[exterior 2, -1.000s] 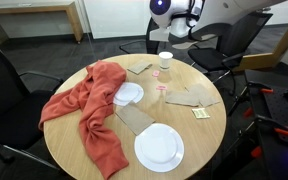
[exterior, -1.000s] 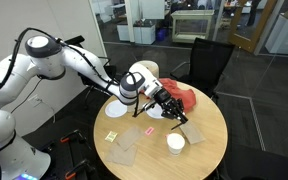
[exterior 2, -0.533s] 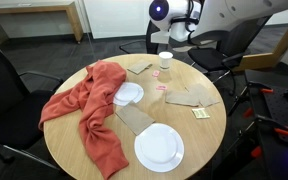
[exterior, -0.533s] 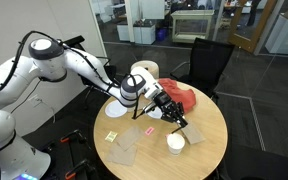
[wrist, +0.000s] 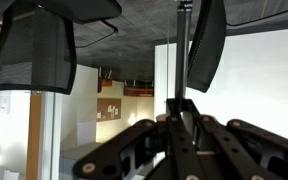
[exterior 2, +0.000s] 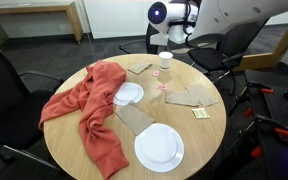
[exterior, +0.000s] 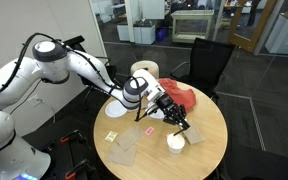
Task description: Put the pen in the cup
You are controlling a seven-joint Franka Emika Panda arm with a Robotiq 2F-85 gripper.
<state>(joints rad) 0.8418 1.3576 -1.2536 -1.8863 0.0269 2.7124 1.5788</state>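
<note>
The cup [exterior: 176, 142] is a small white round cup standing on the round wooden table [exterior: 209, 140]; it also shows in an exterior view [exterior 2: 165, 60] at the table's far edge. My gripper [exterior: 177, 116] hangs just above the cup and slightly to one side, shut on the pen [exterior: 183, 124], a thin dark stick that points down towards the cup. In the wrist view the pen [wrist: 181, 50] runs straight out between the closed fingers [wrist: 182, 105]. In an exterior view my gripper [exterior 2: 173, 36] is above the cup, and the pen is too thin to make out there.
A red cloth [exterior 2: 89, 105] drapes across the table. Two flat white plates [exterior 2: 159, 147] [exterior 2: 130, 94], brown paper napkins [exterior 2: 189, 96] and a small yellow note [exterior 2: 200, 113] lie on the table. Black chairs [exterior: 209, 60] stand around it.
My gripper has moved slightly lower and closer to the cup, still holding the pen. Nothing else has moved.
</note>
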